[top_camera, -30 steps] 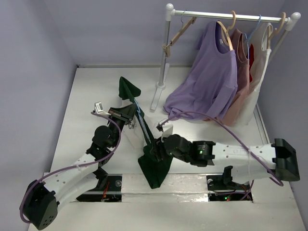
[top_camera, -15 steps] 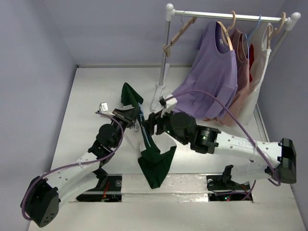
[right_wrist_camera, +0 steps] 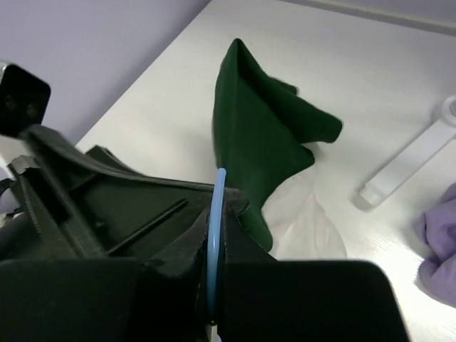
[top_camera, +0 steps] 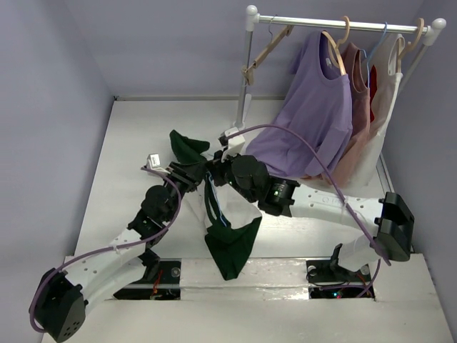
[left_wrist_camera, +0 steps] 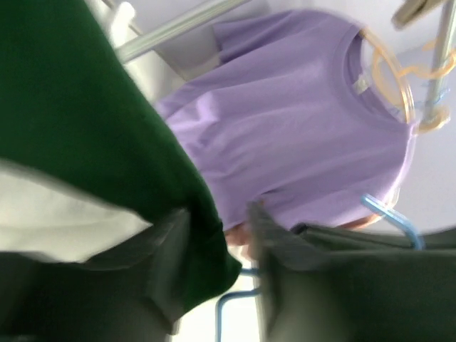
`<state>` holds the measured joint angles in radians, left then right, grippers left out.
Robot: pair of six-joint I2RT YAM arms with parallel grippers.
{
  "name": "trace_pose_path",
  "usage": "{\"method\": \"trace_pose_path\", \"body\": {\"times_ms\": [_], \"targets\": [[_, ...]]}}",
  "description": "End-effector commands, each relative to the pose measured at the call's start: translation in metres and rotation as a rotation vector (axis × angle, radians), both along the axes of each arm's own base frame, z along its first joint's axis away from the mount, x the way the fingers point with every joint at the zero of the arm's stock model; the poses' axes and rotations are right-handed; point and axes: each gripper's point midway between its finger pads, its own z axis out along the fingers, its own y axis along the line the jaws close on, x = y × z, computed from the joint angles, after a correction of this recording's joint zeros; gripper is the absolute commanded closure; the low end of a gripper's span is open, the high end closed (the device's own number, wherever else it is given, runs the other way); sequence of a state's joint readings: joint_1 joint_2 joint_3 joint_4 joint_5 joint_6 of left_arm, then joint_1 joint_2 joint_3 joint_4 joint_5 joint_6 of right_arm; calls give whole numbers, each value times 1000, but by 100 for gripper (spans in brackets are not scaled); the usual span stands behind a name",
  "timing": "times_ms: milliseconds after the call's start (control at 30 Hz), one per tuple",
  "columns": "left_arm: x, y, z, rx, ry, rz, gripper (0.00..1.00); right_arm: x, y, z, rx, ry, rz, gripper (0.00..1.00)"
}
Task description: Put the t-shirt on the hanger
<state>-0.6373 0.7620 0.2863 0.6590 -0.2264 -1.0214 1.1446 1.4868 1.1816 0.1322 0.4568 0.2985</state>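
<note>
The t-shirt [top_camera: 230, 209] hangs bunched between my two grippers. One dark green sleeve [top_camera: 183, 146] sticks up at the back and the other [top_camera: 232, 249] droops toward the near edge. The thin light-blue hanger [top_camera: 209, 196] runs down inside the cloth. My right gripper [right_wrist_camera: 217, 206] is shut on the hanger's wire [right_wrist_camera: 214, 242], with the green sleeve [right_wrist_camera: 256, 128] just beyond. My left gripper [left_wrist_camera: 217, 217] stands open right beside it. Green sleeve cloth [left_wrist_camera: 107, 142] drapes over its left finger [left_wrist_camera: 171, 271], and a bit of hanger [left_wrist_camera: 228, 308] shows in the gap.
A white clothes rack [top_camera: 335, 25] stands at the back right, its post [top_camera: 243, 78] and foot [top_camera: 229, 151] close behind my grippers. It carries a lavender t-shirt [top_camera: 314, 114], a pink top and a white top on hangers. Walls close in on the left and back.
My right gripper left the shirt's lower part, rose up and left to the hanger's top and shut on it. My left gripper went from shut to open. The upper sleeve shifted left.
</note>
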Motion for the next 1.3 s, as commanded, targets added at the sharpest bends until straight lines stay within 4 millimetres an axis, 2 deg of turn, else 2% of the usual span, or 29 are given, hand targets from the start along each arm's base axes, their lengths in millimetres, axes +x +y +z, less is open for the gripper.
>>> {"method": "trace_pose_path", "body": {"times_ms": [0,33,67,133,167,233,267,333,367,467,567,600,633,967,1100,1267], "targets": [[1,6,24,42,-57,26,53,12,-17,31,75,-53,-60,100],[2,10,24,68,-52,49,46,13,-20,31,70,-49,-56,100],[5,14,32,86,-61,75,35,11,-23,27,55,-40,-34,100],[14,28,24,161,-22,150,28,13,-35,33,65,-37,-27,100],[18,32,31,190,-34,167,27,9,-36,25,49,-12,11,100],[26,39,27,236,-16,193,27,9,-48,31,65,-9,21,100],[30,43,28,256,-17,205,27,7,-52,26,60,5,36,100],[41,54,19,286,6,237,27,9,-61,27,61,12,37,100],[44,56,14,298,14,239,28,2,-62,29,62,15,69,100],[59,64,-4,309,52,240,29,0,-73,37,51,7,81,100],[64,54,-8,291,19,191,35,-2,-83,39,22,9,83,100],[65,49,2,280,-35,171,38,-2,-88,45,27,2,77,100],[65,49,-2,302,-43,168,39,-3,-90,49,27,-4,81,100],[84,31,16,457,-218,109,39,-5,-108,68,41,-3,114,100],[95,21,5,519,-209,64,37,-9,-110,83,50,-19,137,100],[108,15,6,552,-227,57,36,-7,-116,92,52,-21,144,100]]}}
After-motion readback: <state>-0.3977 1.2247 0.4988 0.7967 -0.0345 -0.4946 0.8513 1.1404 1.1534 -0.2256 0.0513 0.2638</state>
